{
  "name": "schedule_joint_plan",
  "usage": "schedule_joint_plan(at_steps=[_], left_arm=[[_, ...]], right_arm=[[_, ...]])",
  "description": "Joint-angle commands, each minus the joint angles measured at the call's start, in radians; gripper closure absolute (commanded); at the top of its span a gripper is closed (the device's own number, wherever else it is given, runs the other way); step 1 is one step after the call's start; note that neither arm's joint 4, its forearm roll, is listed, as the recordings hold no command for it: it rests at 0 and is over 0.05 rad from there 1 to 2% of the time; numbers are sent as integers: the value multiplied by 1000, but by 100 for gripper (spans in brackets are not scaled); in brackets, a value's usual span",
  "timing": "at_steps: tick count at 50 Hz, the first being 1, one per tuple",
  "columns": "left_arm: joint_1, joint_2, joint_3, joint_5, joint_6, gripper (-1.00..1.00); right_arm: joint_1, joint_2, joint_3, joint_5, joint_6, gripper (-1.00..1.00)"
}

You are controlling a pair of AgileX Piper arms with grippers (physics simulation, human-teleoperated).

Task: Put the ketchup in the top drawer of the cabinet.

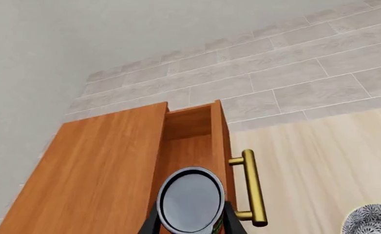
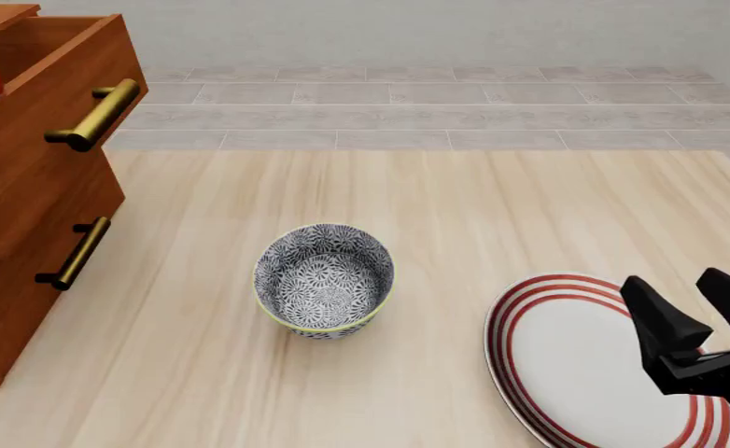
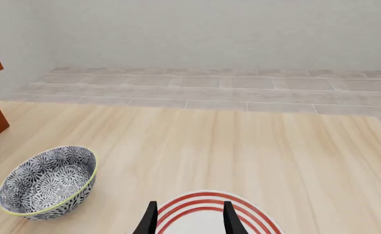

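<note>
Above the open top drawer [image 1: 189, 141], red ketchup [image 1: 190, 200] in left jaws, right jaws wide.

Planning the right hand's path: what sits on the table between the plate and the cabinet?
Only the bowl lies between the plate and the cabinet, with bare table around it, seen in the front view.

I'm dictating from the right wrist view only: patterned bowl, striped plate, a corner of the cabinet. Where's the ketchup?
Observer: The small red ketchup can sits gripped in the left end effector.
Operator: Is the top drawer open?
Observer: Yes, the reddish-brown wooden top drawer with its brass bar handle stands pulled out of the cabinet.
Operator: Is the can over it?
Observer: It appears to hang above the drawer's open cavity, not yet released.
</note>
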Motion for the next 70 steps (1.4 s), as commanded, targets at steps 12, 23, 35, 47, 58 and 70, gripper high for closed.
schedule_joint_plan(at_steps=[12,23,35,47,58,70], left_arm=[[48,53,-20,-14,20,100],[72,76,-5,-37,11,100],[77,83,24,-53,3,100],[62,95,36,-46,-25,100],[73,112,29,-46,-37,100],[80,108,36,-51,-25,-100]], right_arm=[[4,30,0,-23,-1,-100],[7,34,0,-23,-3,-100],[9,52,0,-38,-5,-100],[9,62,0,-46,-6,-100],[13,78,0,-59,-6,-100],[15,82,0,-60,-7,-100]])
